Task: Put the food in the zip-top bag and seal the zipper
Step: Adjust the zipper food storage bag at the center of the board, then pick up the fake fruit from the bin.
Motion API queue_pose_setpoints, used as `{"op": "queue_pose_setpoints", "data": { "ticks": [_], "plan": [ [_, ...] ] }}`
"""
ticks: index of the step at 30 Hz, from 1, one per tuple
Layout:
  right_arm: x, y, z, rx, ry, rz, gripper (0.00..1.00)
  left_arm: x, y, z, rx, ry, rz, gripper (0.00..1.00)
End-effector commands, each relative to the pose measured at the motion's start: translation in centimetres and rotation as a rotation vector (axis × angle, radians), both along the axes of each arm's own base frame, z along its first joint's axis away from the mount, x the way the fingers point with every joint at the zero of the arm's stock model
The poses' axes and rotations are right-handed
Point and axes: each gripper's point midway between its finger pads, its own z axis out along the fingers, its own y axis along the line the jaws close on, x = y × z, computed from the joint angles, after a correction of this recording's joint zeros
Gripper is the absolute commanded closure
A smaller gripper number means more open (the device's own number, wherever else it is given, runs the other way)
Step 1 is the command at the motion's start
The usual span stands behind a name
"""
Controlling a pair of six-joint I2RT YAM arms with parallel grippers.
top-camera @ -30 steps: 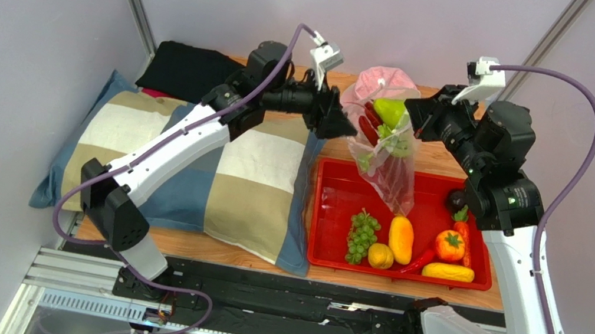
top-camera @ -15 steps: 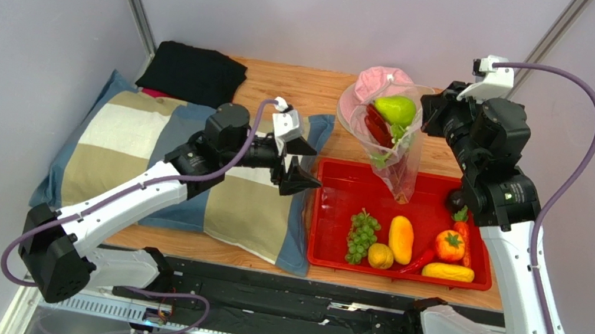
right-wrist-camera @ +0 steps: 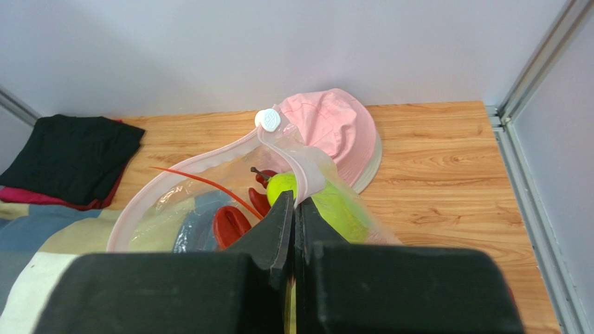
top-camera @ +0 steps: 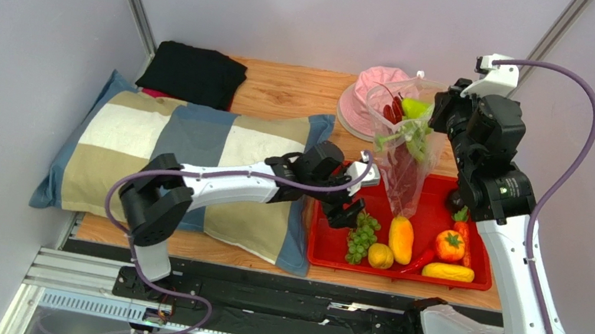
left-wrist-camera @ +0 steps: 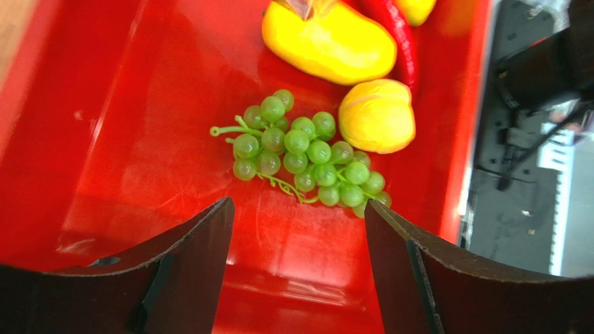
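Since the green grape bunch (left-wrist-camera: 307, 156) is one piece of the food not yet bagged, my left claw (left-wrist-camera: 298, 209) hovers over it, jaws spread wide and empty. The bunch lies on the floor of the red tray (left-wrist-camera: 125, 104), at twelve o'clock from my fingertips. Its stem points to nine o'clock, and a small yellow fruit (left-wrist-camera: 376, 115) sits just beside it at two o'clock.

To take it cleanly, I judge I should move forward until the thick middle of the cluster sits between my fingers. Then I would turn my jaws, come straight down and close across its short width, clear of that yellow neighbour.

My right claw (right-wrist-camera: 293, 202) is pinched shut on the rim of the zip-top bag (right-wrist-camera: 174, 209), which hangs with its mouth open. The zipper (right-wrist-camera: 202, 161) gapes unsealed, with the red lobster (right-wrist-camera: 233, 226) and green pear (right-wrist-camera: 341, 209) inside. The pink hat (right-wrist-camera: 334, 125) lies beyond at twelve o'clock.
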Motion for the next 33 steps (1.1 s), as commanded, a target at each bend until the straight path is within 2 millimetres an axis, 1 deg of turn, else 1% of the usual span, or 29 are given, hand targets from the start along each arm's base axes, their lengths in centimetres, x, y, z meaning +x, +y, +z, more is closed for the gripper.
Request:
{"op": "queue_pose_setpoints", "data": {
  "ticks": [1, 2, 3, 4, 5, 6, 7, 8, 10, 11, 13, 14, 16, 17, 18, 19, 21, 22, 24, 25, 27, 28, 29, 30, 31, 32, 33],
  "plan": [
    [0.7, -1.5, 3.9, 0.007, -0.150, -0.086, 1.00, 0.3, -2.3, 0.0, 0.048, -0.034, -0.026, 0.24],
    [0.7, -1.7, 4.0, 0.008, -0.153, -0.095, 1.00, 0.2, -2.7, -1.3, 0.080, -0.026, -0.025, 0.24],
    [0.8, -1.8, 4.0, 0.006, -0.153, -0.100, 1.00, 0.0, -2.7, -2.0, 0.102, -0.007, -0.026, 0.24],
    [0.8, -1.8, 4.0, 0.003, -0.153, -0.103, 1.00, 0.2, -3.2, -1.8, 0.102, 0.001, -0.018, 0.24],
    [0.8, -1.9, 4.0, 0.004, -0.155, -0.106, 1.00, 0.2, -3.5, -3.1, 0.128, 0.016, -0.012, 0.24],
    [0.8, -1.8, 3.9, 0.003, -0.153, -0.105, 1.00, 0.1, -3.5, -3.7, 0.153, 0.034, -0.007, 0.24],
    [0.8, -1.9, 3.9, 0.003, -0.153, -0.105, 1.00, 0.4, -4.2, -3.4, 0.148, 0.036, 0.000, 0.25],
    [0.8, -1.9, 3.8, 0.001, -0.152, -0.104, 1.00, 0.2, -4.2, -4.8, 0.187, 0.053, 0.007, 0.25],
    [0.8, -1.8, 3.7, 0.002, -0.149, -0.103, 1.00, 0.6, -4.8, -5.0, 0.201, 0.044, 0.014, 0.24],
    [0.8, -1.8, 3.8, 0.002, -0.150, -0.103, 1.00, 0.7, -5.0, -5.9, 0.217, 0.061, 0.036, 0.23],
    [0.8, -1.8, 3.7, 0.002, -0.149, -0.103, 1.00, 0.6, -5.5, -6.4, 0.235, 0.054, 0.045, 0.22],
    [0.8, -1.8, 3.6, 0.000, -0.145, -0.103, 1.00, 1.0, -5.4, -7.3, 0.261, 0.046, 0.064, 0.21],
    [0.8, -1.8, 3.6, -0.005, -0.143, -0.100, 1.00, 1.0, -5.7, -7.8, 0.281, 0.024, 0.065, 0.20],
    [0.8, -1.8, 3.5, -0.009, -0.141, -0.099, 1.00, 1.0, -5.5, -8.8, 0.311, 0.025, 0.070, 0.20],
    [0.7, -1.8, 3.6, -0.010, -0.144, -0.099, 1.00, 1.1, -5.3, -9.2, 0.328, 0.024, 0.072, 0.20],
    [0.7, -1.8, 3.5, -0.012, -0.142, -0.098, 1.00, 1.2, -5.3, -9.6, 0.344, 0.026, 0.076, 0.24],
    [0.7, -1.8, 3.5, -0.019, -0.141, -0.096, 1.00, 1.2, -4.6, -10.2, 0.385, 0.017, 0.064, 0.30],
    [0.7, -1.8, 3.5, -0.020, -0.141, -0.096, 1.00, 1.2, -4.3, -10.2, 0.396, 0.011, 0.061, 0.38],
    [0.8, -1.8, 3.2, -0.022, -0.136, -0.093, 1.00, 0.8, -3.4, -10.4, 0.426, 0.002, 0.032, 0.47],
    [0.8, -1.7, 3.1, -0.023, -0.134, -0.091, 1.00, 0.7, -3.1, -9.8, 0.422, 0.000, 0.022, 0.59],
    [0.8, -1.6, 3.0, -0.023, -0.130, -0.085, 1.00, 0.1, -2.0, -9.6, 0.432, 0.025, -0.005, 0.75],
    [0.7, -1.5, 3.0, -0.020, -0.131, -0.080, 1.00, -0.1, -1.8, -8.2, 0.398, 0.037, -0.012, 0.86],
    [0.7, -1.4, 3.0, -0.019, -0.130, -0.074, 1.00, 0.2, -1.6, -7.4, 0.371, 0.044, -0.004, 0.92],
    [0.7, -1.5, 2.8, -0.018, -0.128, -0.074, 1.00, 0.1, -0.9, -7.3, 0.365, 0.067, 0.000, 0.96],
    [0.7, -1.3, 2.7, -0.017, -0.126, -0.067, 1.00, -0.2, -0.9, -5.2, 0.312, 0.070, -0.012, 1.00],
    [0.6, -1.3, 2.7, -0.017, -0.126, -0.063, 1.00, 0.3, -0.7, -4.2, 0.282, 0.071, 0.005, 1.00],
    [0.6, -1.2, 2.7, -0.016, -0.124, -0.059, 1.00, 0.3, -0.4, -3.5, 0.264, 0.069, 0.009, 1.00]
  ]
}}
